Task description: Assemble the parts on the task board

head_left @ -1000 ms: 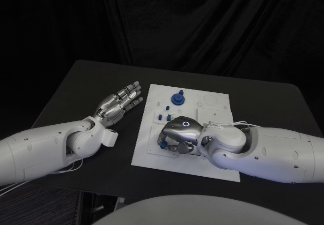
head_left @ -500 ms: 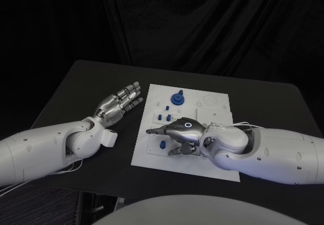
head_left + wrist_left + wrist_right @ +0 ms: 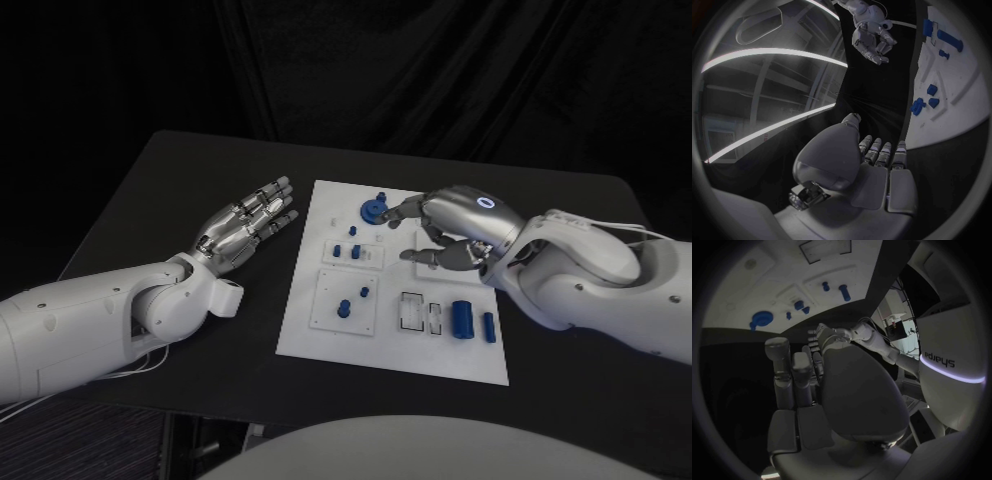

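Task board (image 3: pixel 325 335), the white plate, lies at the centre of the black table (image 3: pixel 159 190), running from about twelve o'clock down to six. Raised plates and slots across its face hold the small blue parts.

Right hand (image 3: pixel 450 232) hangs over the board's far half, near one o'clock, fingers loosely curled downward with nothing visibly between them; whether it grips anything underneath I cannot tell. It sits just beside the round blue knob (image 3: pixel 375 210) at twelve o'clock, likely only passing there as it draws back to the right.

Left hand (image 3: pixel 253 222) rests off the board at ten o'clock, flat, fingers stretched and apart, holding nothing. Probably it is parked clear so the right arm has room.

Largest of the loose pieces, a blue cylinder (image 3: pixel 462 318) lies in a slot at four o'clock, with a slimmer blue bar (image 3: pixel 489 327) just beside it. A blue peg (image 3: pixel 346 308) stands on the raised square plate at seven o'clock. Tiny blue studs (image 3: pixel 348 250) sit in a row at ten o'clock.
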Motion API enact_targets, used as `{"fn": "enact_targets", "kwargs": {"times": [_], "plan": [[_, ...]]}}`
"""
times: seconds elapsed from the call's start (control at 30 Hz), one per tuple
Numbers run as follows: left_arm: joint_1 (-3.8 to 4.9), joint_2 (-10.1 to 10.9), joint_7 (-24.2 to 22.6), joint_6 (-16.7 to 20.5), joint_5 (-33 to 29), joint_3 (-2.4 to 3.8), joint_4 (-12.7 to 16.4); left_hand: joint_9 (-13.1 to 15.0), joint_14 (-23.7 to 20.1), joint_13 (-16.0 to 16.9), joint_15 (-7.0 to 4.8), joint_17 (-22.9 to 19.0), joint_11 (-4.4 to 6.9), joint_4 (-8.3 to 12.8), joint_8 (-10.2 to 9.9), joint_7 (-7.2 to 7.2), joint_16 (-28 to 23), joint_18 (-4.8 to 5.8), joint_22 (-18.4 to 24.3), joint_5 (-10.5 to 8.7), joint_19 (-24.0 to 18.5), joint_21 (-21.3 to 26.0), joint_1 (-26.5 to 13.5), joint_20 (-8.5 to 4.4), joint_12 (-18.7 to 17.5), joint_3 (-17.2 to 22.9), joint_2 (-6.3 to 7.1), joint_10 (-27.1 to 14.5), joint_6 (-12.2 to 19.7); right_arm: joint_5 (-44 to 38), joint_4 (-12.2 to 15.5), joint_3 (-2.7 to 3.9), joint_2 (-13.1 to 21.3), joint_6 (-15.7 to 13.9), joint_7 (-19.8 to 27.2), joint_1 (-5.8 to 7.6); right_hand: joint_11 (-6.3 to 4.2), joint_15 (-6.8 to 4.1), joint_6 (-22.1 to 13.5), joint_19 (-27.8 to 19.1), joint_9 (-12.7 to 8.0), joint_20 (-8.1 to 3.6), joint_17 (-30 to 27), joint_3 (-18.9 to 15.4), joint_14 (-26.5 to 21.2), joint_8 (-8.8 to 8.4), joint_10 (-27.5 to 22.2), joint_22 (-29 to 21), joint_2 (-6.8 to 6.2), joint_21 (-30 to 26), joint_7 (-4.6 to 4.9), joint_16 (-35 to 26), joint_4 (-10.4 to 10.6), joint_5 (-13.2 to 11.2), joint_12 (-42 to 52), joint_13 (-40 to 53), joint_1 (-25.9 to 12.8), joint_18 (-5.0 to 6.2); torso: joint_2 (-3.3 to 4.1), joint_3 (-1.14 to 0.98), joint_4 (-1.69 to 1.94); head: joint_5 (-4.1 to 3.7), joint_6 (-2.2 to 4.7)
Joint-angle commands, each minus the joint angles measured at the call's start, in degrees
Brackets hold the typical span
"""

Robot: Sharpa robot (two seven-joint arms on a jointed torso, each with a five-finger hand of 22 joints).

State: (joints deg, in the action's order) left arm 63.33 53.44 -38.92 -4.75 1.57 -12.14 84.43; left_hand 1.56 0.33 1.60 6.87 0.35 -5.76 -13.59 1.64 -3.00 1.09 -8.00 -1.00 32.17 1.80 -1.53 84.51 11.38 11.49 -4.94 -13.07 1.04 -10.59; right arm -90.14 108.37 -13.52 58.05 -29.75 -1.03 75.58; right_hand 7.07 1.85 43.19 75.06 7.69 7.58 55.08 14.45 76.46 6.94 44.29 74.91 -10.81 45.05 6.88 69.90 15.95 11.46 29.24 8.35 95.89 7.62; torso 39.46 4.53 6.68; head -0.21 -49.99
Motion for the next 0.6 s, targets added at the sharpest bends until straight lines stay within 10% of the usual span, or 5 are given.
{"fn": "enact_targets", "kwargs": {"times": [0.03,0.1,0.23,0.43,0.6], "plan": [[-0.06,-0.09,-4.89,-0.05,-0.07,0.05,0.29,0.1,-0.03,0.06,0.39,0.07,0.46,-0.06,0.3,-0.4,0.37,-0.46,-0.08,0.2,-0.06,-0.4,0.4,0.41,0.34,0.35,0.1,-0.09,-0.22,9.8,1.94,-0.35,3.91,-4.56,-0.59,1.51,-2.42,-1.81,6.44,0.48,1.38,-0.96,0.02,0.82,0.22,2.71,8.43,4.97,0.84,0.79,1.78,0.35,-0.68,1.08,8.07,3.64,0.06,0.24,-0.15,-0.05,-0.02,-1.2,-0.01],[-0.06,-0.1,-5.07,0.13,-0.07,0.05,0.39,0.12,-0.02,0.07,0.37,0.08,0.45,0.03,0.36,-0.63,0.41,-0.58,-0.08,0.28,-0.04,-0.42,0.43,0.52,0.43,0.51,0.2,-0.05,-0.43,11.62,2.53,-0.5,6.24,-3.47,-2.63,2.09,-4.21,-2.87,10.08,0.81,2.32,-2.52,0.08,0.73,0.73,4.56,10.52,4.98,0.64,1.33,0.81,0.29,-0.66,1.17,18.02,9.93,-1.32,0.05,-0.32,-0.09,-0.06,-2.13,-0.01],[-0.06,0.02,-5.61,0.54,-0.07,0.06,0.58,0.14,0.01,0.1,0.34,0.1,0.36,0.11,0.41,-0.74,0.5,-0.67,-0.11,0.4,0.0,-0.46,0.48,0.58,0.61,0.67,0.25,-0.01,-0.59,13.54,2.96,-0.67,9.66,-0.07,-8.91,2.36,-5.69,-4.32,14.64,6.6,5.74,-3.91,16.33,-1.92,8.11,9.98,33.19,8.29,2.08,15.99,-1.68,10.4,0.26,-0.73,55.88,65.03,-10.75,-2.2,-0.38,-0.09,-0.16,-3.58,-0.01],[-0.05,0.2,-5.65,0.58,-0.07,0.06,0.9,0.17,0.04,0.11,0.32,0.13,0.26,0.19,0.47,-0.86,0.61,-0.8,-0.12,0.65,0.04,-0.5,0.52,0.68,0.75,0.88,0.26,0.03,-0.81,11.01,3.72,-0.77,13.15,5.66,-20.33,0.74,-6.75,-5.12,14.38,10.87,9.14,-4.84,34.39,-3.73,13.4,13.84,45.71,11.36,2.29,30.23,-3.32,19.86,1.05,-1.9,60.76,81.65,-25.14,-4.71,-0.32,0.07,-0.2,-5.62,-0.01],[-0.05,0.41,-5.66,0.55,-0.07,0.06,1.0,0.18,0.04,0.13,0.33,0.13,0.12,0.22,0.49,-0.99,0.62,-0.86,-0.13,0.69,0.04,-0.51,0.53,0.74,0.89,1.0,0.28,0.07,-0.91,7.89,4.24,-0.8,13.88,8.73,-27.07,-0.8,-7.91,-6.18,15.77,12.0,11.11,-5.61,34.92,-1.46,13.54,15.75,45.71,12.3,0.78,34.69,-3.83,20.1,1.0,-2.23,60.76,81.65,-32.77,-5.45,-0.23,0.19,-0.21,-6.34,-0.01]]}}
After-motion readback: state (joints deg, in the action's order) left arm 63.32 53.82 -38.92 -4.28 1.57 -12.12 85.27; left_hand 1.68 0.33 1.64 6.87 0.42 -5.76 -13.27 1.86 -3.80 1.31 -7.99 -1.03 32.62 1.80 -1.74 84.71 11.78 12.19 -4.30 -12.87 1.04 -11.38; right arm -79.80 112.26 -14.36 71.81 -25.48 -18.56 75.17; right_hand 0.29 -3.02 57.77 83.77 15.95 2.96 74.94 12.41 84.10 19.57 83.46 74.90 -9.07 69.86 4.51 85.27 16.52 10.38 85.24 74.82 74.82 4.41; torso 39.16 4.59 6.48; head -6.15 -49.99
